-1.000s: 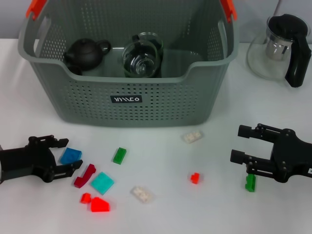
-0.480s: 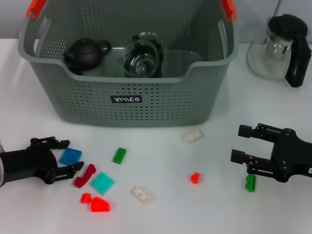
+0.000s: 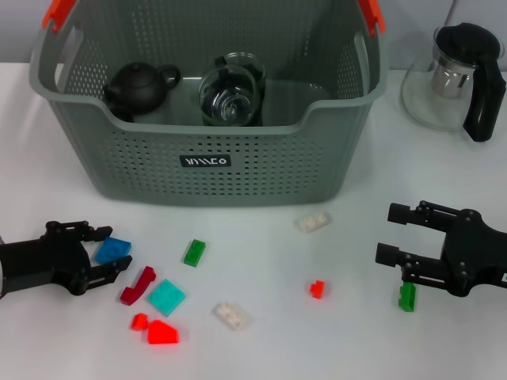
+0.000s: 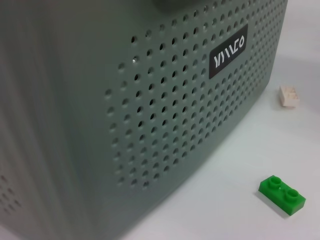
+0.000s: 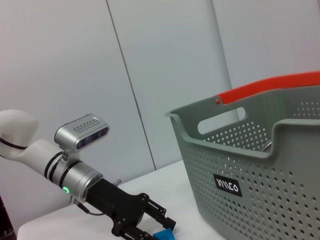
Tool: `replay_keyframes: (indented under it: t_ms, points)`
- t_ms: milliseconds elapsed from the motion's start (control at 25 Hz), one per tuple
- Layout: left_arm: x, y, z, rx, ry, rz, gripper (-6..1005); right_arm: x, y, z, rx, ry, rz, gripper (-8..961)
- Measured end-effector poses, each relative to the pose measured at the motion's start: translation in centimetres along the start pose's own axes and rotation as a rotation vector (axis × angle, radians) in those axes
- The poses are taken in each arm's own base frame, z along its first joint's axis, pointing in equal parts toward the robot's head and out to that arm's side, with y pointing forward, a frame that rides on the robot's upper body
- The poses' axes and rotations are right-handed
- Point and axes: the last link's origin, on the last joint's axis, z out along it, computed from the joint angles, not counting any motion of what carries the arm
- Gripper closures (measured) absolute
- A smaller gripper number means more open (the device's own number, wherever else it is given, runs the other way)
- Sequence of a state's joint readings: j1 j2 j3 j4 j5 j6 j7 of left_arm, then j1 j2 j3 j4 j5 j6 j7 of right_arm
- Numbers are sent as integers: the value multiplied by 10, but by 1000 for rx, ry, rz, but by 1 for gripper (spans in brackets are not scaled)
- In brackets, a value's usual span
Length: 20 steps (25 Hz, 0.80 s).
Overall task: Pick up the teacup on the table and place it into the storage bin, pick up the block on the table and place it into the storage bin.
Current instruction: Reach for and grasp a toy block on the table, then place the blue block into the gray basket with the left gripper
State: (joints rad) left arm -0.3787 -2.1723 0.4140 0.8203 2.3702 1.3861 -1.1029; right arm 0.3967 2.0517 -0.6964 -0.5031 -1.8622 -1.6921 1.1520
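Fingers of my left gripper [image 3: 111,255] close around the blue block [image 3: 113,249] at the tabletop's [image 3: 261,348] near left; my right gripper [image 3: 396,234] waits open, near right. Next, I judge: lift it to the storage bin [image 3: 206,162] beyond.

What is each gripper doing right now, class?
Left gripper: closing around the blue block, low over the table.
Right gripper: open, holding nothing, beside a green block.
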Motion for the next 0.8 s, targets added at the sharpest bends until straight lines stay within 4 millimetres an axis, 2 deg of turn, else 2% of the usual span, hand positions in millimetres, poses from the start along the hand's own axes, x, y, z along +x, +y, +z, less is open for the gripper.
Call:
replay_keyframes:
  t_ms: [200,320,600,680,800]
  points:
    - [3,2,-4,-18,21,-6,437,-1,0,0,-2,0,-2,194]
    - [14,2,-18,-43,97,-21,437,-1,0,0,-3,0,-2,194]
    - [56,3,-68,-175,414,-12,438,-1,0,0,-6,-2,-2,194]
    - [69,-1,-78,-194,482,-13,438,-1,0,0,-7,-2,-2,194]
    - [91,-11,-81,-213,528,-11,439,0,1,0,-6,-2,0,194]
